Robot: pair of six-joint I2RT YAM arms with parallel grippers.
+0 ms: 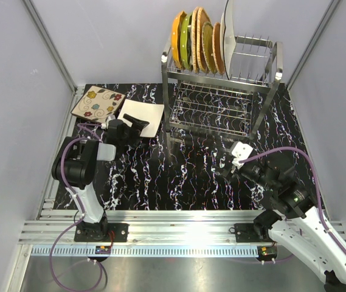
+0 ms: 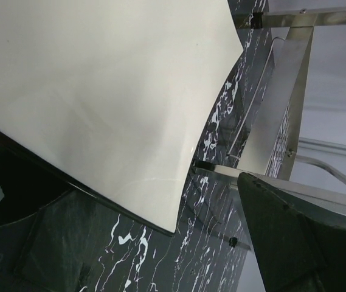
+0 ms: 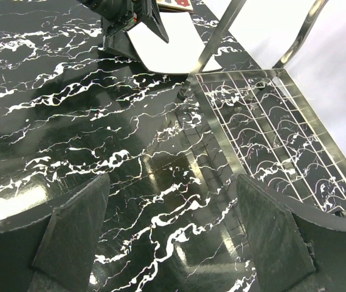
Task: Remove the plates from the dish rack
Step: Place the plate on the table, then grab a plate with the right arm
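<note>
Right gripper (image 1: 232,159) hangs over the table (image 1: 179,182) just in front of the dish rack (image 1: 221,91), by the rack's near right leg. Jaws are spread wide with nothing between them, only bare marble top under them in the right wrist view.

Left gripper (image 1: 137,126) sits low, in front of and to the left of the rack. Jaws are wide apart and not clamped on anything. The white square plate (image 2: 100,91) lies flat on the table right under and ahead of this gripper, just off the rack's left front leg, its near corner reaching in between the fingers (image 2: 282,237). Cannot tell if a finger touches it.

The floral plate (image 1: 96,101) lies flat further left of the rack, just beside the white one.

On the rack's top tier, the standing plates (image 1: 200,39) are on edge in a row: orange, green, wicker, white.
</note>
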